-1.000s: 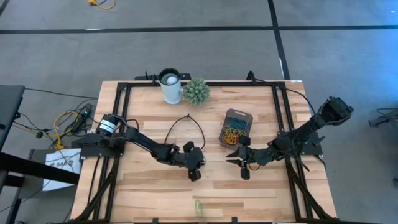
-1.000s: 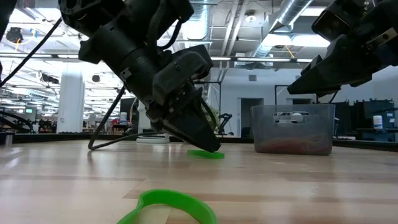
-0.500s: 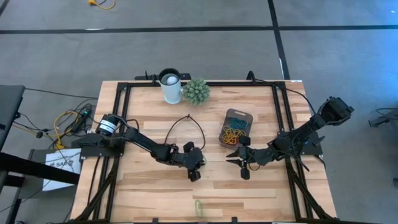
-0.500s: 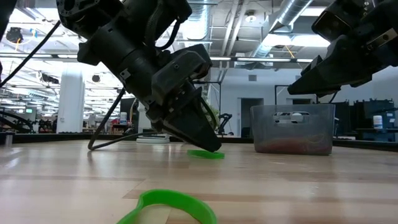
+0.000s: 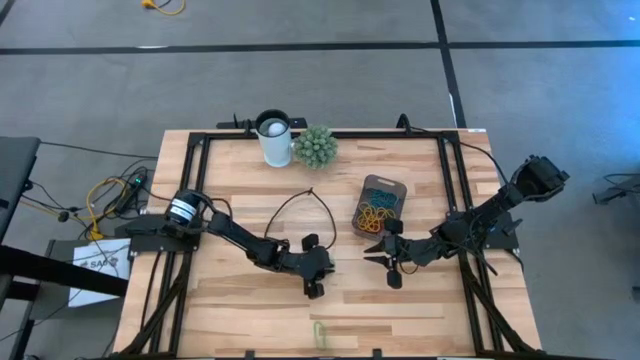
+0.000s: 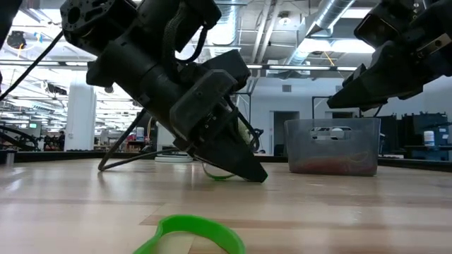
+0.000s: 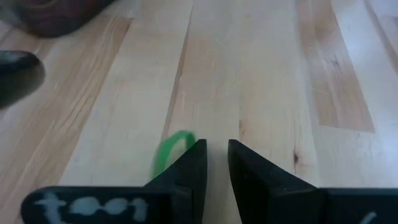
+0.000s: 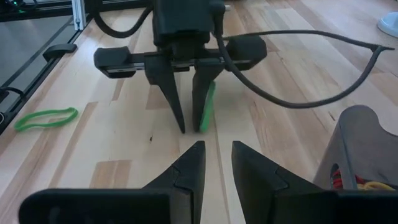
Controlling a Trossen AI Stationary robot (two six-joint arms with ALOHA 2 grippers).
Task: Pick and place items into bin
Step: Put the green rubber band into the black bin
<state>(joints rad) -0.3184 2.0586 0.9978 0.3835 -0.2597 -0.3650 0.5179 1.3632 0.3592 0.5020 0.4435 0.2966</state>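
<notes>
Left pincer [image 5: 313, 290] at a green band [image 7: 169, 151], fingers nearly together, band outside them.
Next: re-centre, grip, carry to bin [image 5: 382, 204]; right pincer [image 5: 391, 271] waits, slightly apart.

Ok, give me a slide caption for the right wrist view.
Left gripper tips down beside a green rubber band; right gripper waits opposite.

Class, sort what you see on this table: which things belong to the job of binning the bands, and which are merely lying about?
Job: green rubber band beside the left claw; second green rubber band; bin holding bands.
Lying about: white cup, green spiky plant ball, black cable.
</notes>
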